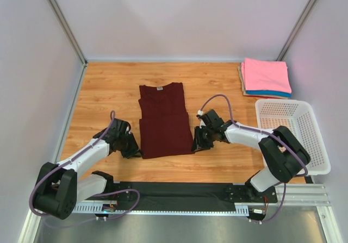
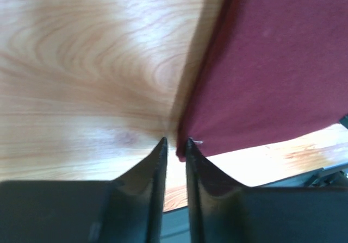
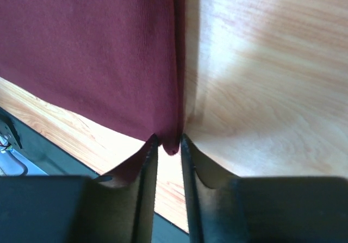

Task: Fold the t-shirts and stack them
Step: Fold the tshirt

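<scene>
The left arm point(image 1: 89, 150) and right arm point(image 1: 244, 133) reach low and inward over the desk point(image 1: 109, 91), the left fingers point(image 2: 155, 172) and right fingers point(image 3: 142, 172) each narrowed to a slit at a near corner of the flat maroon t-shirt point(image 1: 163, 120), but whether they pinch the cloth is unclear.

The worktop point(image 1: 109, 91) is pale wood with a wavy grain, walled on three sides. A maroon tee point(image 1: 163, 120) lies flat near its middle, folded into a narrow oblong. The neck and its small label point to the far edge, a fold to the near edge. In the far right corner sits a stack of folded tees point(image 1: 265, 77), pink on top, with blue and tan edges showing below. Just nearer along the right edge stands a white perforated basket point(image 1: 283, 101), well apart from the maroon tee.
</scene>
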Robot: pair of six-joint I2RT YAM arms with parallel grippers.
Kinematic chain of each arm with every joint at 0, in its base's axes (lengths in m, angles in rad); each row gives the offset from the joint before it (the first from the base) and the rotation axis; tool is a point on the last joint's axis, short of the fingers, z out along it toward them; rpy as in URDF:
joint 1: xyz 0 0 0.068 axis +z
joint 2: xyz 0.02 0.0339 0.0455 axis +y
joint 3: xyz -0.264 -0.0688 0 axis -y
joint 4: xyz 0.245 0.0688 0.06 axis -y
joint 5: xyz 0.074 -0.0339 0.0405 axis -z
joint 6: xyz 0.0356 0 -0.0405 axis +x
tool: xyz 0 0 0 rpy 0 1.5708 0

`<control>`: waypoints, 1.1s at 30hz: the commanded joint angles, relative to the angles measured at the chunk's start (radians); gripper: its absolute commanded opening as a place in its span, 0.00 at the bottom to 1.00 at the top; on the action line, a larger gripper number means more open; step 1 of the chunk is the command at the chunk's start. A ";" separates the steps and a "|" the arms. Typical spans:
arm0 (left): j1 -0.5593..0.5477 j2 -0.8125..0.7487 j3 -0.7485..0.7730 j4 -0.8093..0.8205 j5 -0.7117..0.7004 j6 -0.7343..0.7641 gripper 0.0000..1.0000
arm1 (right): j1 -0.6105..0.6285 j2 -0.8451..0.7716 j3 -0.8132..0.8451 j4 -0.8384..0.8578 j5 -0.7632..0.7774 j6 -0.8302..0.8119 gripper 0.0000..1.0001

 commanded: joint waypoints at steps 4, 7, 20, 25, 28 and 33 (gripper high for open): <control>0.003 -0.048 -0.017 -0.054 -0.017 0.014 0.29 | 0.019 -0.047 -0.041 -0.064 0.074 0.015 0.32; 0.002 -0.051 -0.018 -0.042 -0.013 0.016 0.31 | 0.025 -0.061 -0.050 -0.072 0.096 0.017 0.34; 0.002 -0.039 -0.044 0.021 0.044 0.002 0.12 | 0.037 -0.041 -0.058 -0.023 0.062 -0.009 0.19; 0.002 -0.075 -0.021 -0.024 0.027 -0.006 0.00 | 0.037 -0.099 -0.058 -0.056 0.088 -0.018 0.00; 0.002 -0.114 -0.011 -0.061 0.013 -0.006 0.00 | 0.037 -0.146 -0.067 -0.062 0.093 -0.020 0.00; -0.001 -0.154 -0.007 -0.065 0.049 -0.018 0.00 | 0.037 -0.183 -0.078 -0.058 0.082 -0.012 0.00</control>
